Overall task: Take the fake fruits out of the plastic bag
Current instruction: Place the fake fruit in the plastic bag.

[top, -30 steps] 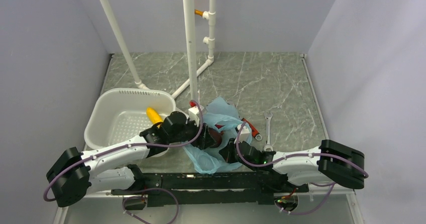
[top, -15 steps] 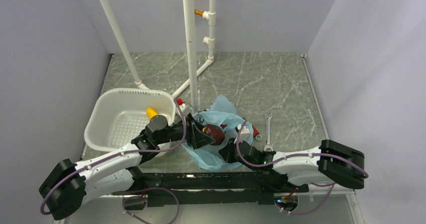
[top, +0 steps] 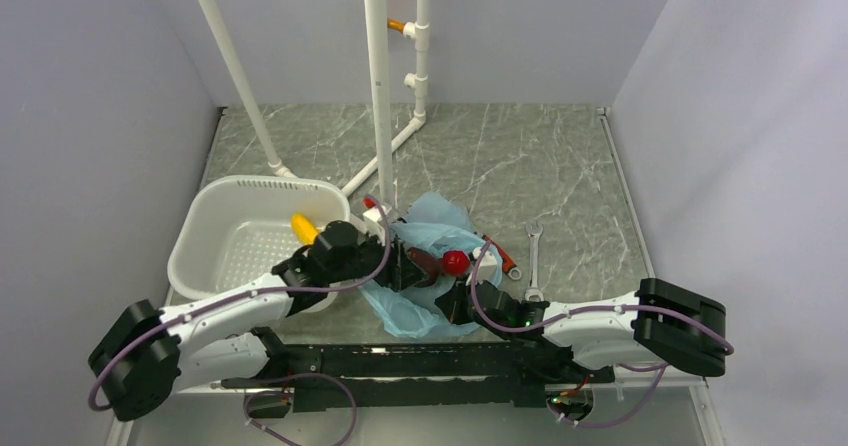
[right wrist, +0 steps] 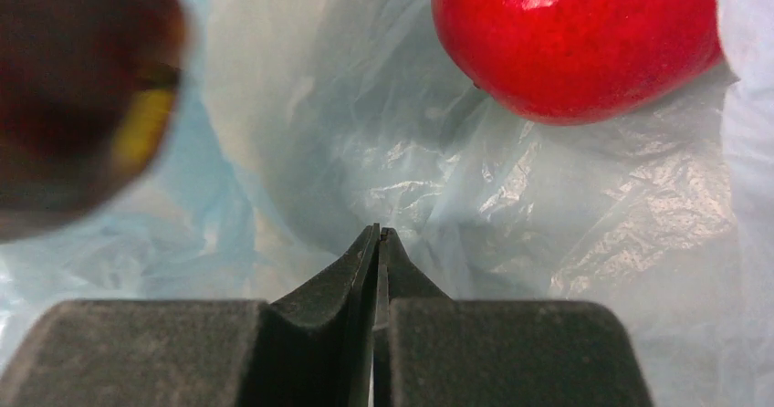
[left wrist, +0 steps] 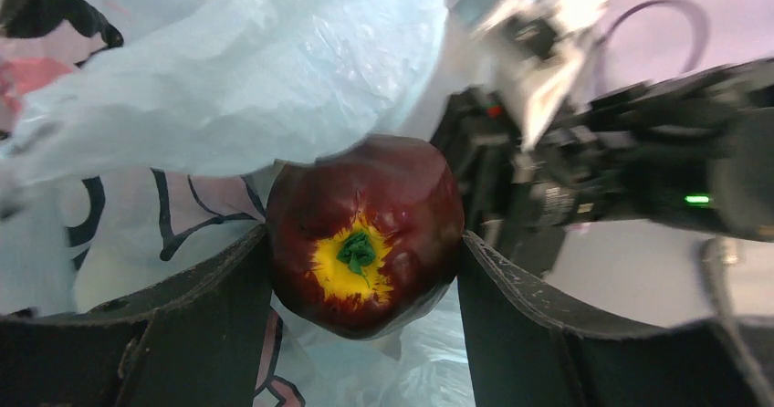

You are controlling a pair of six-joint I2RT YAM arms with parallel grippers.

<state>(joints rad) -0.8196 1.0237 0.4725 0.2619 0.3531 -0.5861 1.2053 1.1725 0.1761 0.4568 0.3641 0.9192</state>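
My left gripper (top: 408, 266) (left wrist: 363, 243) is shut on the dark maroon round fruit (top: 425, 264) (left wrist: 365, 234), one finger on each side, at the mouth of the light-blue plastic bag (top: 440, 221) (left wrist: 228, 78). The small bright red fruit (top: 455, 262) (right wrist: 570, 33) lies on the bag film just right of it. The yellow elongated fruit (top: 303, 228) lies in the white basket. At the bag's near edge, my right gripper (top: 455, 301) (right wrist: 377, 234) is shut, pinching the bag's film (right wrist: 383, 151). The maroon fruit (right wrist: 73, 97) shows blurred at the right wrist view's left.
The white perforated basket (top: 215, 216) stands to the left of the bag. A red-handled wrench (top: 500, 254) and a silver spanner (top: 533, 256) lie right of the bag. A white pipe frame (top: 380, 116) rises behind it.
The left gripper stayed at the mouth of the bag with the maroon fruit. The red fruit has come into sight on the bag. The right arm held still.
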